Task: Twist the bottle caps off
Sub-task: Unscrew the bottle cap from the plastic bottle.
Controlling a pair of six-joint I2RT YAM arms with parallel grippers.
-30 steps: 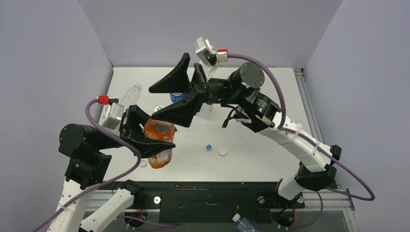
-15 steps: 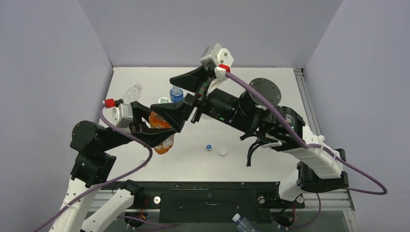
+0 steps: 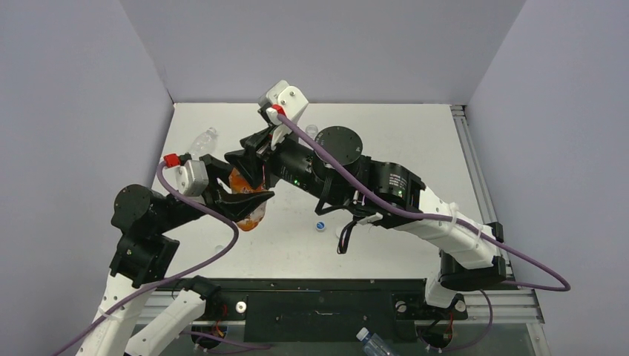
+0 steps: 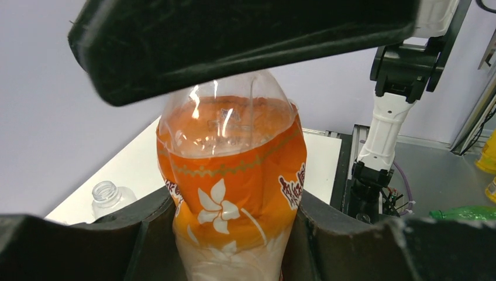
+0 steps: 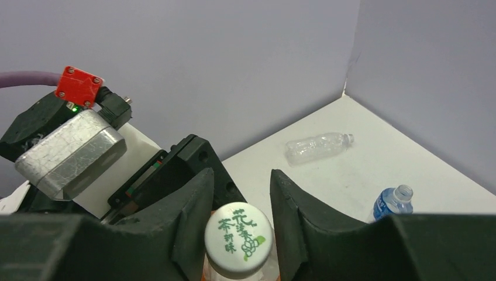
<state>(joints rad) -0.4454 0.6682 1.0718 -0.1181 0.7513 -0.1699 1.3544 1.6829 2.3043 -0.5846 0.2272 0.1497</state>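
R gripper (image 5: pixel 241 175) hugs cap (image 5: pixel 238 238); room over table (image 3: pixel 423 130) far-right.

Orange bottle (image 4: pixel 234 193), clear bottle (image 5: pixel 319 146) — white table (image 3: pixel 415 133)

bottle (image 4: pixel 231 175): glossy clear plastic | cap (image 5: pixel 238 239): smooth white plastic | right gripper (image 5: pixel 241 181): matt black plastic | table (image 5: pixel 362 170): matt white

The left arm reaches forward at the left, its left gripper (image 4: pixel 237 205) clamped around the orange bottle (image 4: pixel 231 137). The right arm stretches across leftward, the right gripper (image 5: pixel 241 196) closed on the bottle cap (image 5: pixel 238 239).
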